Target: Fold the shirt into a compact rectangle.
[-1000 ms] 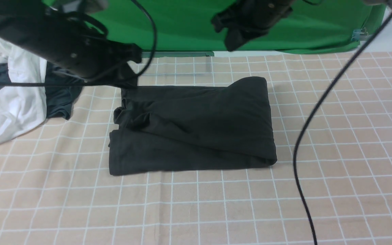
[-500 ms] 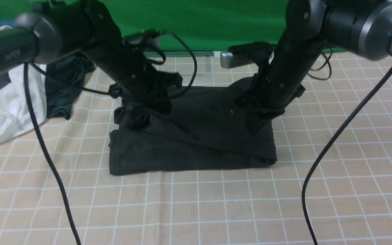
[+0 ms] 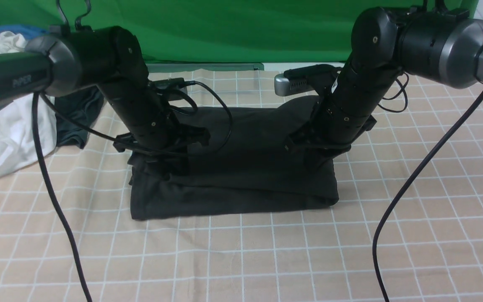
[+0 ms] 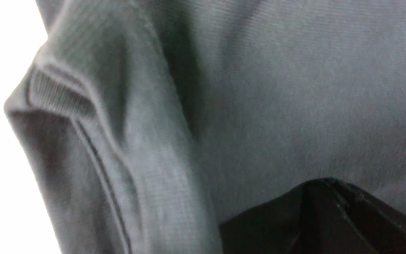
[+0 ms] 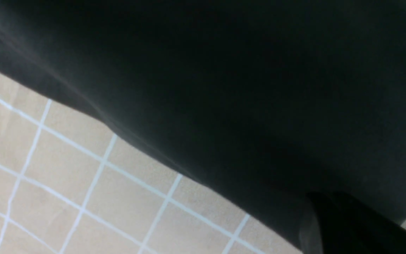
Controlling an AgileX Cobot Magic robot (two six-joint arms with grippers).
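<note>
The charcoal-black shirt (image 3: pixel 241 172) lies folded into a rough rectangle on the checked tablecloth (image 3: pixel 266 260). My left gripper (image 3: pixel 162 170) is shut, its tip pressing down on the shirt's left end, where the fabric bunches. My right gripper (image 3: pixel 315 161) is also shut and hovers just above the shirt's right end. The left wrist view shows the closed left gripper (image 4: pixel 324 181) against the shirt (image 4: pixel 259 88), beside a ribbed, stitched hem (image 4: pixel 60 97). In the right wrist view the closed right gripper (image 5: pixel 315 199) hovers over the shirt (image 5: pixel 259 88) close to its edge. The chest print is hidden.
A white garment (image 3: pixel 11 130) and a smaller dark grey garment (image 3: pixel 76 117) are heaped at the far left. A green backdrop (image 3: pixel 224 29) closes off the back. Black cables hang from both arms, one (image 3: pixel 396 201) at the right and one (image 3: pixel 53 201) at the left.
Both arms came down from above the table toward the shirt's two ends. The shirt's left end has been squashed and its front edge has shifted slightly.
</note>
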